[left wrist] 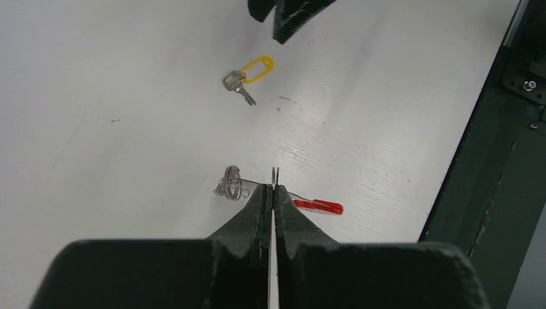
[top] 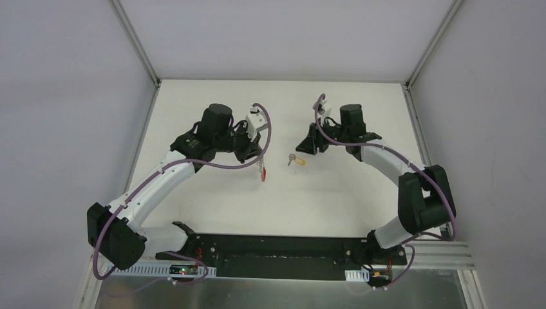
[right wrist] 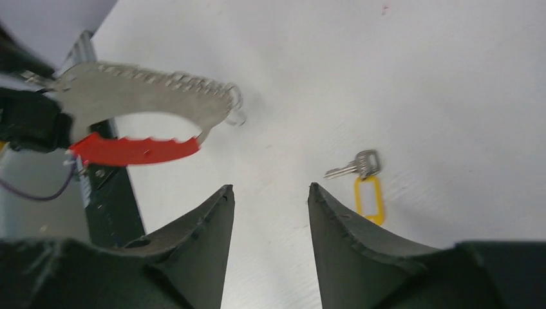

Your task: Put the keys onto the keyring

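My left gripper (left wrist: 273, 188) is shut on the keyring, a thin flat grey metal piece (right wrist: 141, 96) with a red curved band (right wrist: 129, 149), and holds it above the table. In the left wrist view the keyring is edge-on, with small rings (left wrist: 230, 183) to the left and the red band (left wrist: 319, 206) to the right. In the top view the red band (top: 263, 172) hangs below the left gripper (top: 261, 161). A single key (right wrist: 360, 164) on a yellow tag (right wrist: 369, 196) lies on the table (top: 335, 193). My right gripper (right wrist: 270, 188) is open and empty above the table, close to that key.
The tagged key (top: 296, 161) lies between the two grippers, with the right gripper (top: 302, 147) just behind it. A black base rail (left wrist: 489, 161) runs along the near edge. Grey walls and metal frame posts (top: 138, 45) enclose the white table.
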`<state>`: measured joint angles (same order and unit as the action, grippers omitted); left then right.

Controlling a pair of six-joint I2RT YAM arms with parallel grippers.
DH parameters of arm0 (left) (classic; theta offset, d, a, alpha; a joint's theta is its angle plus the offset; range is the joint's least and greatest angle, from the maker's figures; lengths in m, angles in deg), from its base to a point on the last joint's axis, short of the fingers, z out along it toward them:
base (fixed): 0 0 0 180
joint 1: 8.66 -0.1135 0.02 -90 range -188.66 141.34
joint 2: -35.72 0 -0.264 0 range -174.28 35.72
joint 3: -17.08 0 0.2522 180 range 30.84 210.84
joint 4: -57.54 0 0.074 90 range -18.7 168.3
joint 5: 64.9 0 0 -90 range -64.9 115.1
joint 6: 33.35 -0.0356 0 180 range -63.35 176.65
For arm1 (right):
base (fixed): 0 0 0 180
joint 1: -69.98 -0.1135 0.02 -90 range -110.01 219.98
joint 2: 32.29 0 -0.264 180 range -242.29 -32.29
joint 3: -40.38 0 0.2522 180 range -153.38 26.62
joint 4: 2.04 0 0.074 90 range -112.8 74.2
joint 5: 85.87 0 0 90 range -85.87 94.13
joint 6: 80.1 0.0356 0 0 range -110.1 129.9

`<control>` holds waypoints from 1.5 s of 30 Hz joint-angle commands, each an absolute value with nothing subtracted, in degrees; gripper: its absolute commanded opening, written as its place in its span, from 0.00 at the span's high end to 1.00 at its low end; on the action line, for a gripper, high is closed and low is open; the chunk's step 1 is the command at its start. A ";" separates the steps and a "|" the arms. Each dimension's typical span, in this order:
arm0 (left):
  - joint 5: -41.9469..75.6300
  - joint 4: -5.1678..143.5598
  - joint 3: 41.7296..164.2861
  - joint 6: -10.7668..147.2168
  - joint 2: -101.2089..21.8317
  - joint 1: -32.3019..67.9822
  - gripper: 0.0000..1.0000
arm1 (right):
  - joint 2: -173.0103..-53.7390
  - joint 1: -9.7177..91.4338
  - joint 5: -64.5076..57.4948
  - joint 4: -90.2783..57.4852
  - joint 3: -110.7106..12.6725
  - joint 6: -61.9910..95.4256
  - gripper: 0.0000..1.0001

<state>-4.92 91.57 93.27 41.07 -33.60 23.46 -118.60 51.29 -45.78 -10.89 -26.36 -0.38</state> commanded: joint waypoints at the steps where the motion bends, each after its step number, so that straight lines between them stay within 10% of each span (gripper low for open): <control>1: -8.07 93.59 95.89 40.91 -32.56 22.06 1.00 | -124.41 48.56 -30.64 -14.59 -32.76 -4.83 0.54; 25: -9.50 95.35 95.14 40.50 -31.65 21.49 1.00 | -138.81 40.48 -15.82 -22.72 -41.62 -7.15 0.60; 45: -10.13 94.50 94.21 40.76 -31.62 21.49 1.00 | -141.41 40.23 -15.21 -23.71 -43.71 -6.93 0.83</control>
